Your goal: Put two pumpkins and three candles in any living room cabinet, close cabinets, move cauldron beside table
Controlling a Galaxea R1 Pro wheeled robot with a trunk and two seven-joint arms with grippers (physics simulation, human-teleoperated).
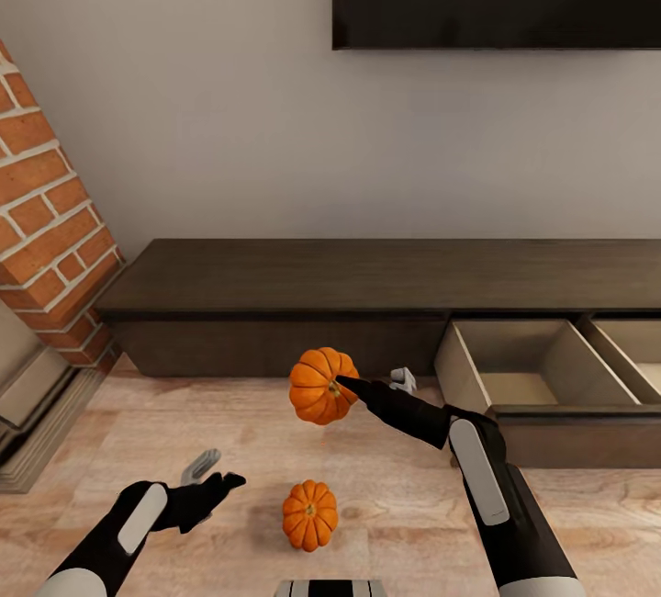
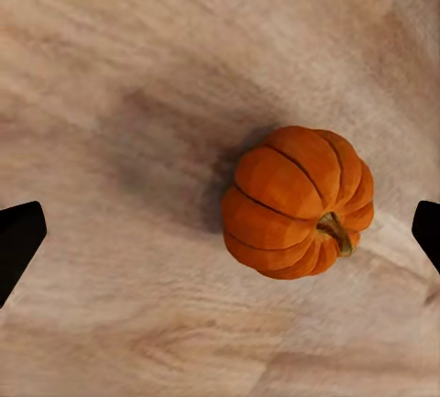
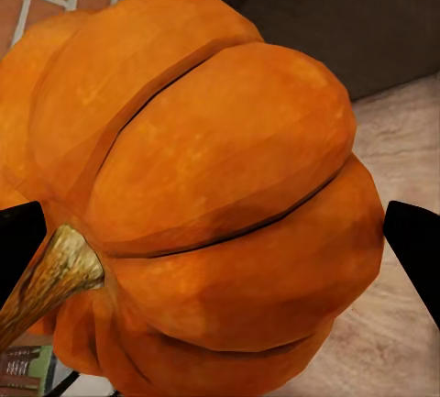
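The right gripper (image 1: 341,383) holds one pumpkin (image 1: 318,385) above the floor (image 1: 229,432) before the cabinet (image 1: 367,275), its drawer (image 1: 528,377) open; another pumpkin (image 1: 309,513) lies near the left gripper (image 1: 216,478).

Two small bright-orange ribbed pumpkins: one (image 1: 321,386) between the right jaws, one (image 1: 309,514) on the floor just beyond the left jaws. One long low dark-brown wooden cabinet (image 1: 367,275). Two open pale-wood drawers, nearer (image 1: 532,377) and farther (image 1: 638,349).
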